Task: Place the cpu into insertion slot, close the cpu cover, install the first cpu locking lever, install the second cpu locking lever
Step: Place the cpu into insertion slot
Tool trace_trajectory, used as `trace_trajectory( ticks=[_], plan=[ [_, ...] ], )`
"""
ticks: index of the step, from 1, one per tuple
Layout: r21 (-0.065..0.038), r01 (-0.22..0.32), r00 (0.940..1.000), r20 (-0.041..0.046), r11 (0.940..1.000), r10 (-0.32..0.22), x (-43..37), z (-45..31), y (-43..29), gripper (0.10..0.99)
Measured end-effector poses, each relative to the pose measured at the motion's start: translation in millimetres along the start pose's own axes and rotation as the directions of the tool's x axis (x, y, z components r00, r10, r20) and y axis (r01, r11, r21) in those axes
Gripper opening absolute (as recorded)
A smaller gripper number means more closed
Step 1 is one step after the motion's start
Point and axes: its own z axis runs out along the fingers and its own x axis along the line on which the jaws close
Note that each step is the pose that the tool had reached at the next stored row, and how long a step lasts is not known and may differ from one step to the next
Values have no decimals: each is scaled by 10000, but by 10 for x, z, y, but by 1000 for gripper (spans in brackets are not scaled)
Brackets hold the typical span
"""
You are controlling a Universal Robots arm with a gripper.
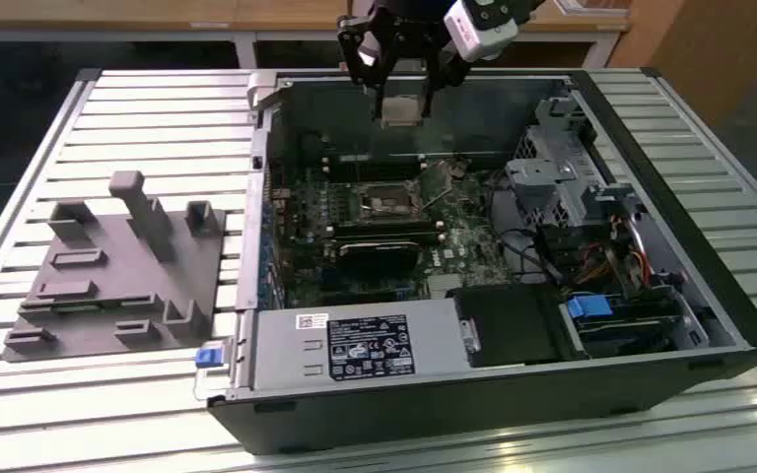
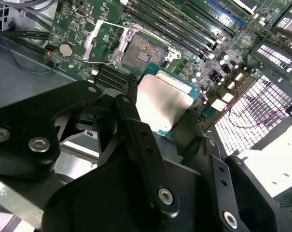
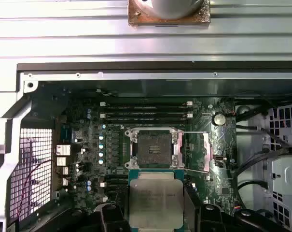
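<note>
Silvery cpu (image 3: 154, 198) held in gripper (image 3: 155, 212), well above uncovered insertion slot (image 3: 154, 147)

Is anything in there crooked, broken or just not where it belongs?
Nothing looks damaged or spilled. The one loose part is the cpu, gripped in the pincer above the motherboard rather than seated in the insertion slot, whose cpu cover stands swung open beside it.

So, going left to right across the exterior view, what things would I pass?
First the grey stand with blocks → case's left wall → insertion slot → silver metal cage → case's right wall. I skipped the pincer holding the cpu; it lines up with the slot.
</note>
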Motion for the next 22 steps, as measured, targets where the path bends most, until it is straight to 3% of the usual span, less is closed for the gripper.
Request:
trace_trajectory(
  ticks=[22],
  plan=[
    [-8,-368,9993,33,9993,369,0,3,0,541]
  ],
)
